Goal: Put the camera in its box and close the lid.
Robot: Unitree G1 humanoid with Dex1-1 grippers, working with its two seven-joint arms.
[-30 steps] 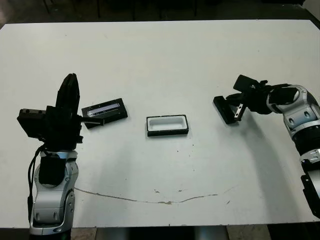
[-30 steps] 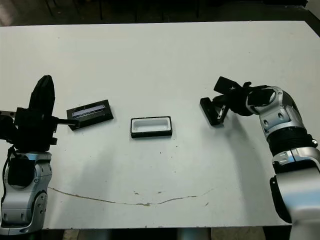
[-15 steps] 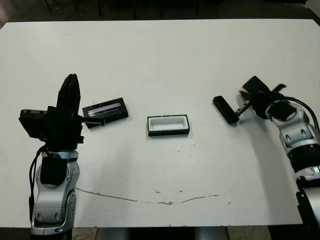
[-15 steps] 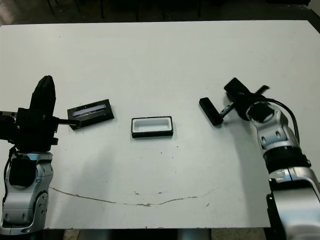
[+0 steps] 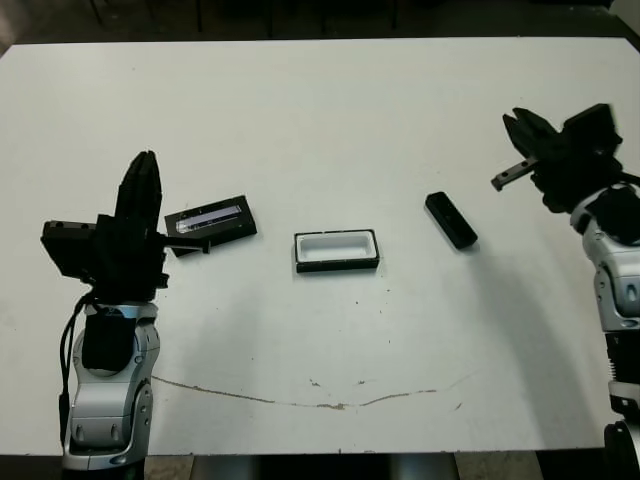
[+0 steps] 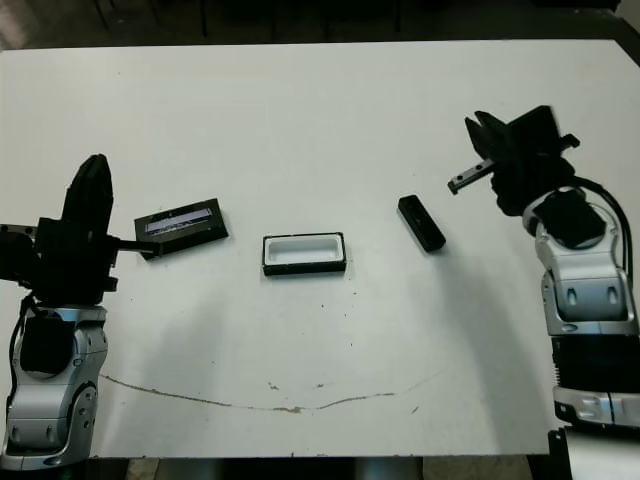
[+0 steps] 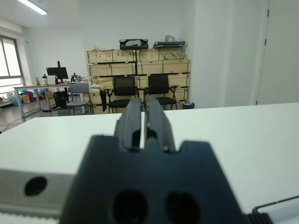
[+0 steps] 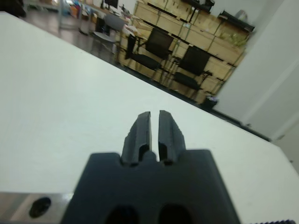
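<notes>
The camera (image 5: 451, 220), a slim black bar, lies flat on the white table, right of centre and free of both grippers. The box (image 5: 337, 265), a shallow black tray with a white lining, sits open and holds nothing at the table's middle. To its left lies the lid (image 5: 210, 219), a black slab with a silvery strip. My right gripper (image 5: 514, 122) is raised above the table to the right of the camera, fingers shut on nothing (image 8: 154, 119). My left gripper (image 5: 145, 160) points upward just left of the lid, also shut and holding nothing (image 7: 143, 103).
A thin brown line (image 5: 300, 400) runs across the table near its front edge. Beyond the far edge of the table stand office chairs (image 7: 122, 91) and shelves of crates (image 7: 135, 63).
The right gripper has moved away from the camera and risen up and to the right. The camera still lies flat. The left arm has barely moved.
</notes>
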